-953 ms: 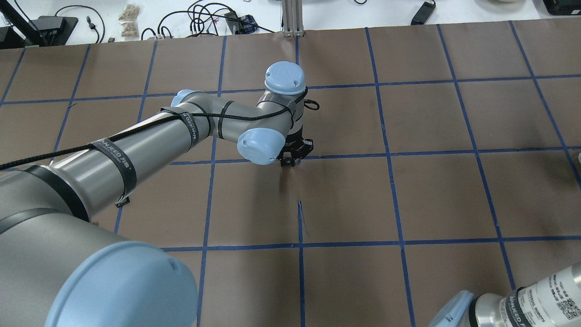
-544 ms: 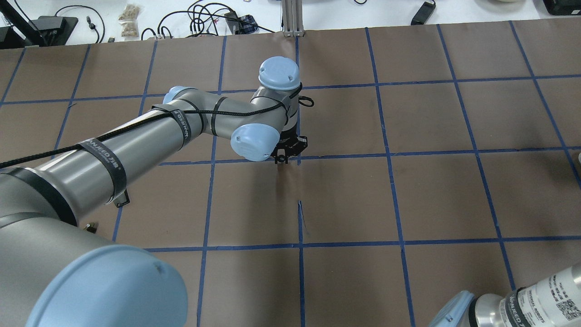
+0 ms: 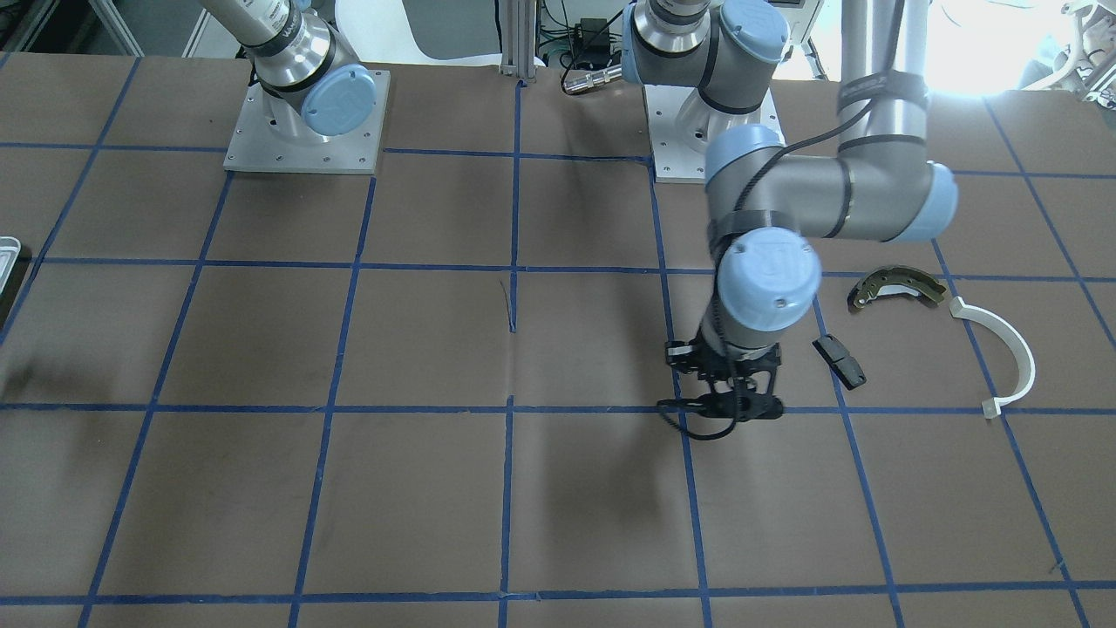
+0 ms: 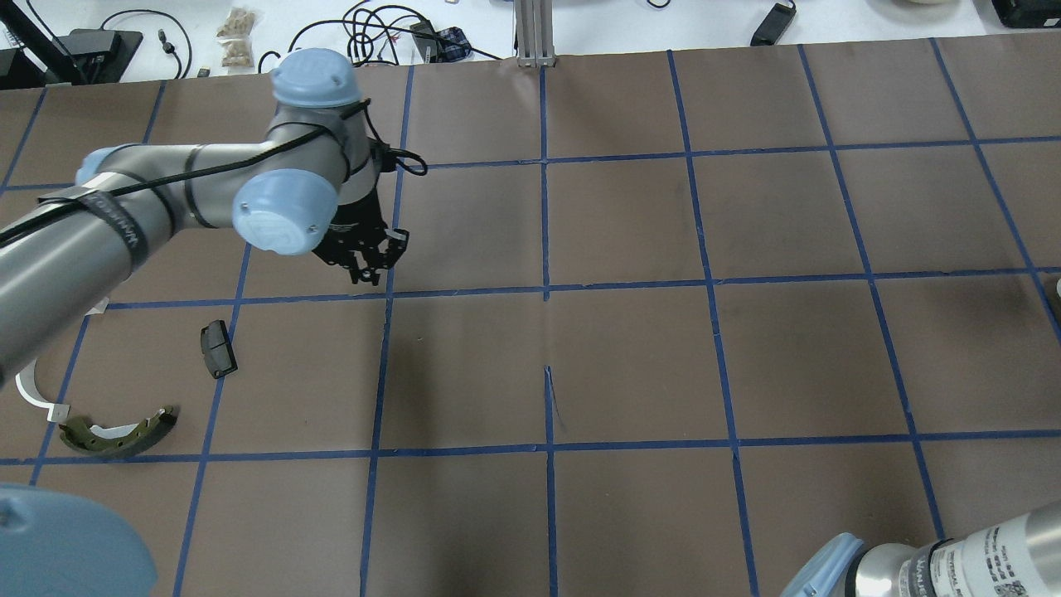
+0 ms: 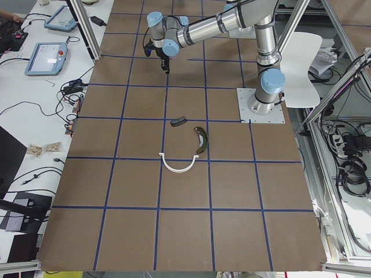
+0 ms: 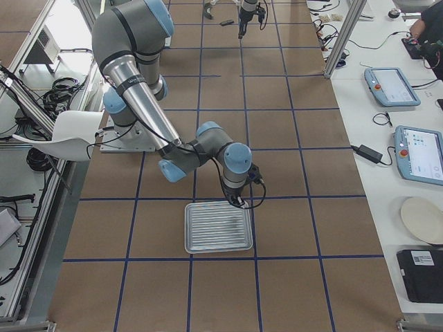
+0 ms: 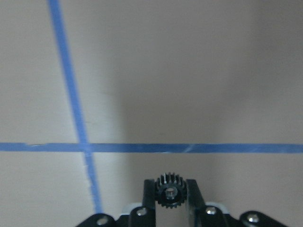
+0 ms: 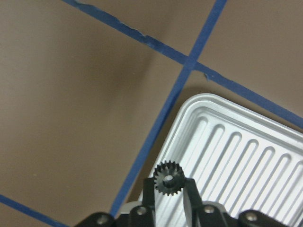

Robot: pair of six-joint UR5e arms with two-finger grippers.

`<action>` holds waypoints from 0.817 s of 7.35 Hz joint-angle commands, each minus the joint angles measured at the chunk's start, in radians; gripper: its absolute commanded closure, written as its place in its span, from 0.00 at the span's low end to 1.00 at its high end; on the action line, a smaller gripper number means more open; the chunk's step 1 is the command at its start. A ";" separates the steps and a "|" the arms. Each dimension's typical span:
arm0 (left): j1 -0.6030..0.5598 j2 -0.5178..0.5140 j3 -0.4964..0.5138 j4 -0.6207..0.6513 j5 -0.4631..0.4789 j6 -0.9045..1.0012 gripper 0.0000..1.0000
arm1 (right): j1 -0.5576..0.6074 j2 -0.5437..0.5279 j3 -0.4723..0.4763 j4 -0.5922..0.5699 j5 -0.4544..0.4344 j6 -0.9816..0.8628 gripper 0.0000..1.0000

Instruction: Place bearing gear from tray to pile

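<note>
My left gripper (image 4: 369, 269) is shut on a small black bearing gear (image 7: 170, 191) and holds it above the brown table, near a blue tape crossing. The pile lies towards the robot and further to its left: a black block (image 4: 218, 348), an olive brake shoe (image 4: 116, 433) and a white half-ring (image 3: 1003, 349). My right gripper (image 6: 239, 200) is shut on a second black gear (image 8: 169, 178) over the far corner of the silvery ribbed tray (image 6: 218, 228). No other gear shows in the tray.
Blue tape lines grid the brown table. The tray's rim (image 3: 7, 253) just shows at the front-facing view's left edge. Cables, tablets and a plate (image 6: 422, 220) lie on the white bench beyond the table.
My left arm has swung well to the left in the overhead view and uncovered the pile parts. Its gripper now hangs one grid square further left.
</note>
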 commanded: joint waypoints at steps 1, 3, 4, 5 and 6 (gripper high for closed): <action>0.275 0.082 -0.130 0.072 0.019 0.296 1.00 | 0.150 -0.150 0.004 0.219 -0.001 0.268 0.84; 0.530 0.046 -0.219 0.362 0.012 0.692 1.00 | 0.355 -0.248 0.039 0.306 0.002 0.607 0.84; 0.592 0.035 -0.224 0.385 0.009 0.737 1.00 | 0.453 -0.286 0.070 0.304 0.005 0.777 0.84; 0.609 0.027 -0.225 0.388 0.004 0.782 1.00 | 0.544 -0.301 0.093 0.295 0.007 0.929 0.84; 0.620 -0.003 -0.225 0.396 0.004 0.830 1.00 | 0.654 -0.293 0.095 0.290 0.007 1.096 0.83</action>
